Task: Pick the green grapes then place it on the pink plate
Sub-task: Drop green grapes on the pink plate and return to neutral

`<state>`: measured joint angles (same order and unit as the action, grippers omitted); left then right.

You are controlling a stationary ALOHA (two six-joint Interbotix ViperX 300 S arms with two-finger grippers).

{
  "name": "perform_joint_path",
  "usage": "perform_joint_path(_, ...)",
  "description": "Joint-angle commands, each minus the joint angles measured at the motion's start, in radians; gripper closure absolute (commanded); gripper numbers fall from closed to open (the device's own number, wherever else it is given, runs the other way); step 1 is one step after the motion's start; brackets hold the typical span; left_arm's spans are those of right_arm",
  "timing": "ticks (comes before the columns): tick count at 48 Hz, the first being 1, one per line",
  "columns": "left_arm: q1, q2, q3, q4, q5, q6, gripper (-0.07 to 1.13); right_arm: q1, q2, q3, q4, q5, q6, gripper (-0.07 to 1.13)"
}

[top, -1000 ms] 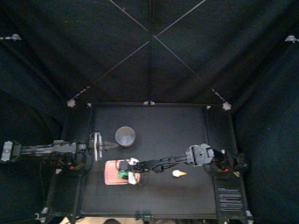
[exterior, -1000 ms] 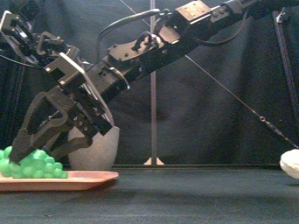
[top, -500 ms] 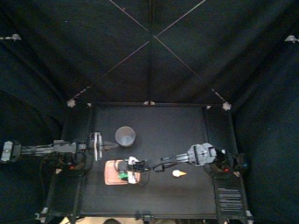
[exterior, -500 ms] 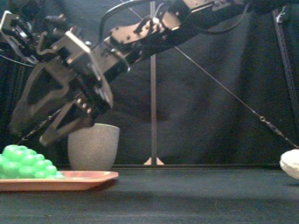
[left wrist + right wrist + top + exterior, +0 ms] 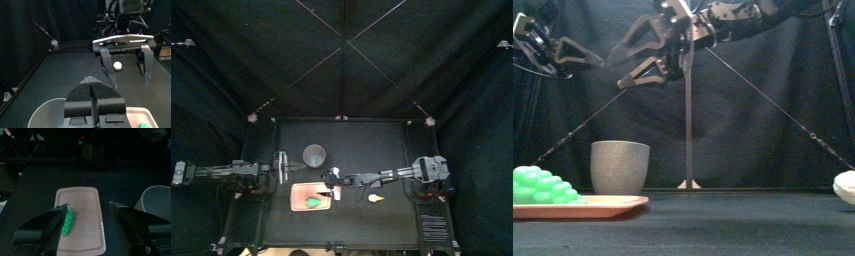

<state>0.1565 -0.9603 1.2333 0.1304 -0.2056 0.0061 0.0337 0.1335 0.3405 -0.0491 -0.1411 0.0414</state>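
The right gripper (image 5: 90, 205) is open wide and holds nothing. It hangs high in the air above the back end of the pink plate (image 5: 87, 235). The green grapes (image 5: 540, 186) lie on the plate, near the middle of its front edge, and nothing grips them. The plate (image 5: 295, 208) lies flat on the black table (image 5: 358, 140), near the front and a bit to the left. A grey cup (image 5: 620, 167) stands behind the plate. A small white toy (image 5: 374, 199) sits on the table to the right of the plate. The left gripper (image 5: 91, 80) is closed tight and empty, up over the cup at the left.
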Motion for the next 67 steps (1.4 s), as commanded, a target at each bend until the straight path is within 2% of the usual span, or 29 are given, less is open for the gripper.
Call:
perform_joint_path(1,0.003,0.003,-0.018,0.002,-0.009,0.000,0.85,-0.031,-0.140,0.123,-0.005,-0.135,0.000,0.07)
perform_joint_path(12,0.003,0.003,-0.015,0.002,-0.009,0.000,0.85,-0.074,-0.282,0.321,-0.031,-0.319,-0.009,0.07)
perform_joint_path(22,0.002,0.002,-0.018,0.000,-0.009,0.000,0.85,-0.112,-0.345,0.422,-0.094,-0.390,-0.008,0.07)
perform_joint_path(30,0.000,-0.002,-0.023,0.002,-0.017,0.000,0.85,-0.130,-0.376,0.474,-0.095,-0.428,-0.003,0.07)
perform_joint_path(67,0.003,-0.002,-0.011,0.005,-0.021,0.002,0.85,-0.138,-0.397,0.508,-0.094,-0.451,-0.002,0.07)
